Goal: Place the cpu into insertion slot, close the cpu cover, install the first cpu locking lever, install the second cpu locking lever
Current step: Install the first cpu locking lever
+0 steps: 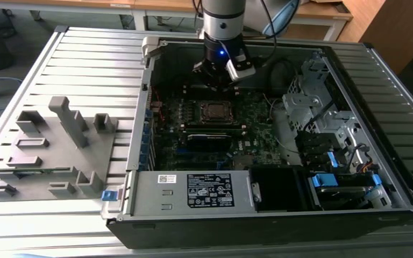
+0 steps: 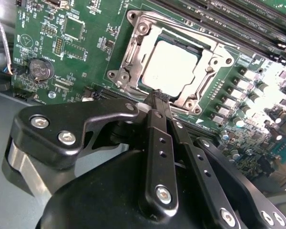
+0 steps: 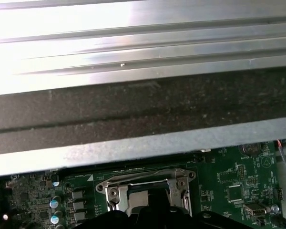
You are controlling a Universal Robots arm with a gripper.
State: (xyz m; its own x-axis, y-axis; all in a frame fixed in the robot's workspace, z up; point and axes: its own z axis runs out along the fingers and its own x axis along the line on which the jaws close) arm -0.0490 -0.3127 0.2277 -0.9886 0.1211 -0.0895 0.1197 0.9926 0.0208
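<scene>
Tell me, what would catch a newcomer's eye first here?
An opened computer case lies on a ribbed metal table, with the robot arm reaching down into it. Its black tool sits close beside the silver cpu cover, which lies flat around the pale cpu.

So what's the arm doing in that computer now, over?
Tool shut, empty, tips beside the cpu cover. Cpu seated in socket, cover down over it. Nothing in the way.

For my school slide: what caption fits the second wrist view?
Shut gripper poised at the edge of the cpu cover, closed over the cpu.
</scene>
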